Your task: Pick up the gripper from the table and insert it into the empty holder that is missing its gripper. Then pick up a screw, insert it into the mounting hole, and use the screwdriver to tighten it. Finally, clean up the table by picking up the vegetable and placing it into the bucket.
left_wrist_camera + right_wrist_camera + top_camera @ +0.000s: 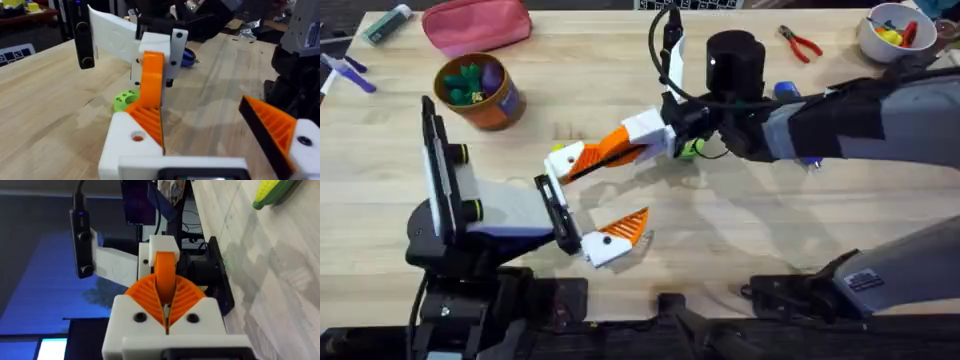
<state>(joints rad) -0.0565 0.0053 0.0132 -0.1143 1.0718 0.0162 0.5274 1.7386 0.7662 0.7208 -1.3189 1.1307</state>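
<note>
In the middle of the table, the right pincer is squeezed shut on the orange pad. Its two ribbed orange fingers press the pad from both sides. The pad sits right against the white holder, which is one finger of the left pincer. I cannot tell if the pad is pushed all the way in.

The left pincer is wide open. Its other finger has its own orange wedge and is far from the holder. It holds nothing.

A round green disc lies on the table just past the holder. The yellow-green vegetable lies on the wood near the two pincers.

The blue screwdriver lies farther back, partly hidden behind the right arm.

The orange bucket stands near the far left of the table, well apart from the pincers, with some small toys inside. Behind it lies a pink pouch. At the far right are red pliers and a white bowl.
</note>
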